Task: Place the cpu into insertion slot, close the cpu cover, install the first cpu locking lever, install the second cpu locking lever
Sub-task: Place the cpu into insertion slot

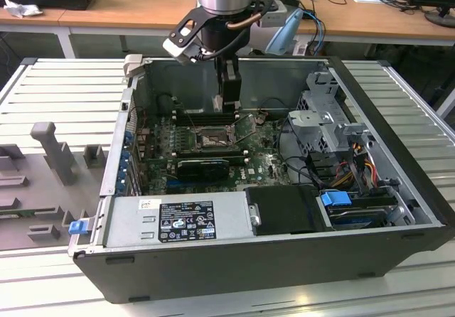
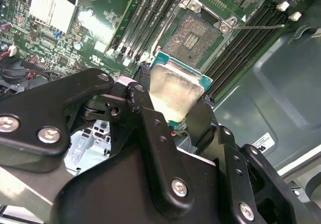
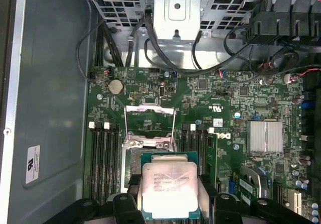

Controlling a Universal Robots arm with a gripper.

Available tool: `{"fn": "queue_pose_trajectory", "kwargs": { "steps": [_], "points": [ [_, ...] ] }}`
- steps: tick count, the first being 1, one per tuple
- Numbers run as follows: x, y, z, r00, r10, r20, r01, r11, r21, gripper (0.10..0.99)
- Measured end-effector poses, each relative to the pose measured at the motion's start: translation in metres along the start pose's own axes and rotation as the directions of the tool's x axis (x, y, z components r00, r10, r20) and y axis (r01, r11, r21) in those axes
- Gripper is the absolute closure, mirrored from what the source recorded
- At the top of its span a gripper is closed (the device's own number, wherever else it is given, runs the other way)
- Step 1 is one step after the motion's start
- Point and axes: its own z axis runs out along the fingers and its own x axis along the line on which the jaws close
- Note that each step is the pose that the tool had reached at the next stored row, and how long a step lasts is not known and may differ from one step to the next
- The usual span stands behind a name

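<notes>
My gripper (image 2: 173, 106) is shut on the cpu (image 2: 173, 89), a pale silvery square chip on a green base, pinched by its edges between the black fingers (image 2: 146, 114). The cpu (image 3: 169, 189) hangs a little above the motherboard, just beside the open insertion slot (image 2: 193, 35), whose bare contact field shows. The cpu cover (image 3: 149, 121), a thin metal frame with an open centre, stands swung up at the slot's far side. A thin wire locking lever (image 2: 261, 27) sticks out loose beside the slot. In the exterior view the gripper (image 1: 226, 102) hangs inside the open computer case over the slot (image 1: 212, 139).
Black memory slots (image 3: 103, 158) run along both sides of the socket. A silver heatsink (image 3: 264, 136), a metal drive cage (image 3: 175, 5) with black cables, and the power supply (image 1: 181, 221) lie around it. Case walls (image 1: 117, 146) enclose the board. Grey fixtures (image 1: 53, 150) stand on the table at the exterior view's left.
</notes>
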Motion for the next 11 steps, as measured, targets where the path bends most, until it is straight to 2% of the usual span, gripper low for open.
{"fn": "queue_pose_trajectory", "kwargs": {
  "steps": [6, 11],
  "points": [
    [-0.0001, -0.0004, 0.0047, 1.0, 0.0, -0.0005, 0.0, 1.0, 0.0, 0.553],
    [-0.0003, -0.0015, 0.0153, 1.0, 0.0, -0.0016, 0.0, 1.0, 0.0, 0.553]
  ]
}}
